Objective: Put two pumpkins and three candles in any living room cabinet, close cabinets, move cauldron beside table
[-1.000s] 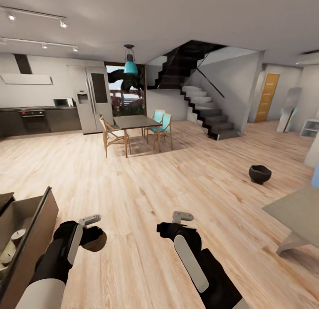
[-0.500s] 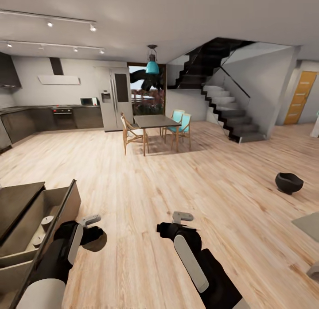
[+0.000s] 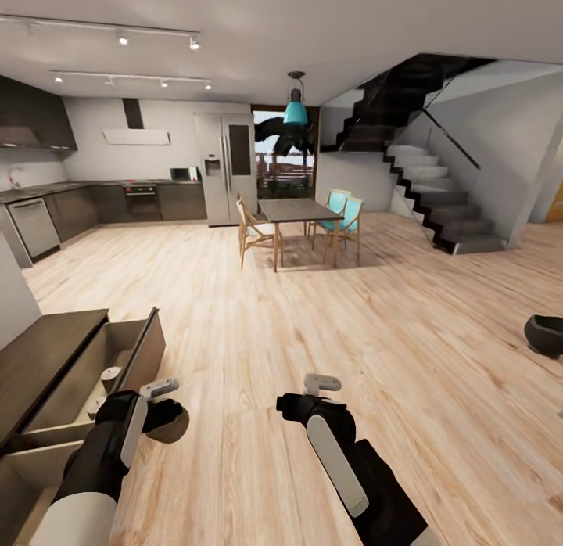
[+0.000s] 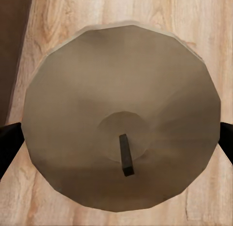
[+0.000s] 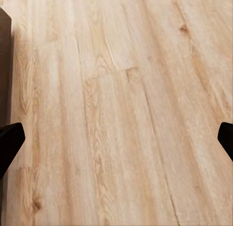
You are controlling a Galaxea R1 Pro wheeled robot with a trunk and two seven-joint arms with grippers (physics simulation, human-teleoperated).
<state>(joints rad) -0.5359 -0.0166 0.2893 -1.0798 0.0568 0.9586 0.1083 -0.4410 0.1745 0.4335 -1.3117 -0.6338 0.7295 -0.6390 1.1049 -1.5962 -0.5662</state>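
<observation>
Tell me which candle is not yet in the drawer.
The candle held in the left gripper, seen wick-end on in the left wrist view. The other two candles stand upright inside the open cabinet drawer.

You have three pale beige cylindrical candles (image 3: 110, 376) here, one round black cauldron (image 3: 545, 334), and two turquoise chairs (image 3: 349, 217).

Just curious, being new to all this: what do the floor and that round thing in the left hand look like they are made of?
The floor looks like pale wood planks with a satin finish: grain, knots and board seams show. The candle in the left hand looks like matte beige wax, smooth-topped with a dark wick, though the render leaves it open.
</observation>
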